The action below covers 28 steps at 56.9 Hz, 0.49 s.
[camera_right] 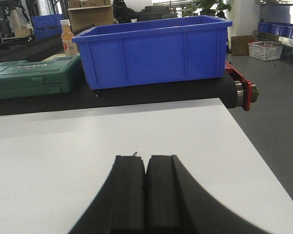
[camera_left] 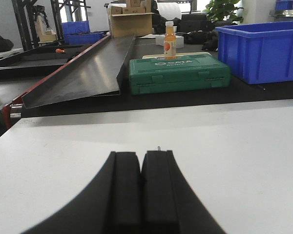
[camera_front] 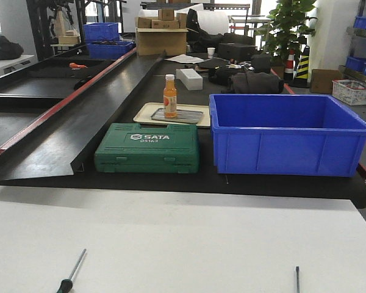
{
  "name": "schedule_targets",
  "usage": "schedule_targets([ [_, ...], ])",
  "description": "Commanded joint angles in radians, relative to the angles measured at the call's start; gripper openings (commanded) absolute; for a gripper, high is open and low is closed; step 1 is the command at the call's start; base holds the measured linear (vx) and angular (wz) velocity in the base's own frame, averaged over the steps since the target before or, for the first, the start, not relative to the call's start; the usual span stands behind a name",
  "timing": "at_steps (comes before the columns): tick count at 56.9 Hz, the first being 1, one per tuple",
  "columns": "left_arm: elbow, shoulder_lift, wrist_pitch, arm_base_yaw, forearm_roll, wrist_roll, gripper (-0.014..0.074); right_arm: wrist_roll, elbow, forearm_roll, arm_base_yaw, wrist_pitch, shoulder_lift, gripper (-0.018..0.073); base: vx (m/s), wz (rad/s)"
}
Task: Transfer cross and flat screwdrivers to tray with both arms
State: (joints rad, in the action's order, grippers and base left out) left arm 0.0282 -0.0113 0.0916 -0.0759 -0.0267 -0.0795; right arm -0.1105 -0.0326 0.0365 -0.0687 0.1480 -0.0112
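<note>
**Two screwdrivers near, steel tray far back**

A slim screwdriver with thin metal shaft and green-and-black handle (camera_front: 71, 271) lies at the near left of the white bench (camera_front: 183, 238), its shaft angled away to the right. A second thin metal screwdriver shaft (camera_front: 297, 279) lies near right, its handle out of frame. The shallow grey stainless-steel tray (camera_front: 186, 115) lies flat, well beyond both.

The left fingers (camera_left: 126, 195) are two thick matte-black slabs with flat inner faces and outer edges flaring in a smooth curve. The right fingers (camera_right: 129, 195) look the same: black, blunt-tipped.

a warehouse workshop: conveyor belt (camera_front: 79, 116) at 10 o'clock, blue storage bin (camera_front: 287, 137), green tool case (camera_front: 147, 148), cardboard boxes (camera_front: 161, 33) at 12.
</note>
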Motion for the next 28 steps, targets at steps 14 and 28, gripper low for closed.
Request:
schedule_targets([
  [14, 0.028, -0.016, -0.079, 0.004, -0.002, 0.009, -0.0007, 0.004, -0.015, 0.002, -0.005, -0.085, -0.011, -0.0008, 0.0, 0.0],
  [28, 0.028, -0.016, -0.079, 0.004, -0.002, 0.009, -0.0007, 0.004, -0.015, 0.002, -0.005, -0.085, -0.011, -0.0008, 0.0, 0.0],
])
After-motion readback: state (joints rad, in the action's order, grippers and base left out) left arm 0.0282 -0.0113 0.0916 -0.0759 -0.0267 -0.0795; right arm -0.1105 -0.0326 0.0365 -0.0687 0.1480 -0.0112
